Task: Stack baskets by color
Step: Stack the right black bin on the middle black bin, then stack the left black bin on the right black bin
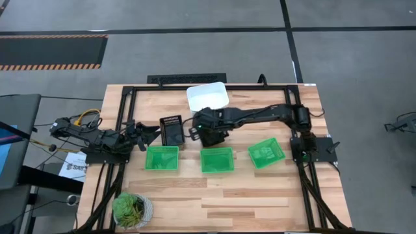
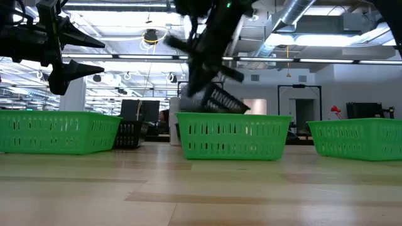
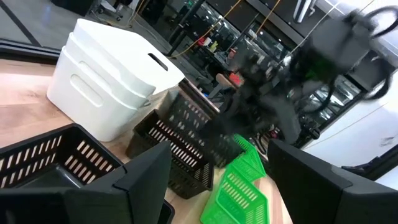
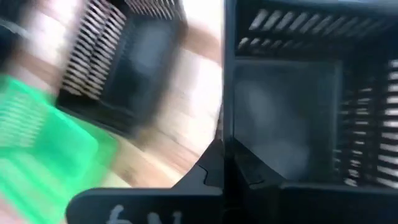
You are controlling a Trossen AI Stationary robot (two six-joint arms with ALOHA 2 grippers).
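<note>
My right gripper (image 1: 209, 134) hangs over the table's middle, shut on a black slotted basket (image 2: 220, 100) that is tilted and off the table. A second black basket (image 1: 171, 130) stands on the table just to its left. White baskets (image 1: 207, 96), nested in a stack, sit at the far edge. Three green baskets (image 1: 162, 158) (image 1: 216, 160) (image 1: 266, 152) stand in a row nearer the front. My left gripper (image 1: 146, 135) waits open at the table's left side, level, with nothing between its fingers. My right gripper pinches one side wall of the black basket at its rim (image 4: 225, 93), one finger inside the basket and one outside. The fingers slant down from the table's right. The basket hangs tilted below them, clear of the table (image 2: 223, 102).
A round potted plant (image 1: 132, 209) stands at the near left corner. A black frame (image 1: 123, 97) runs along the table's edges. Bare wood lies in front of the green row.
</note>
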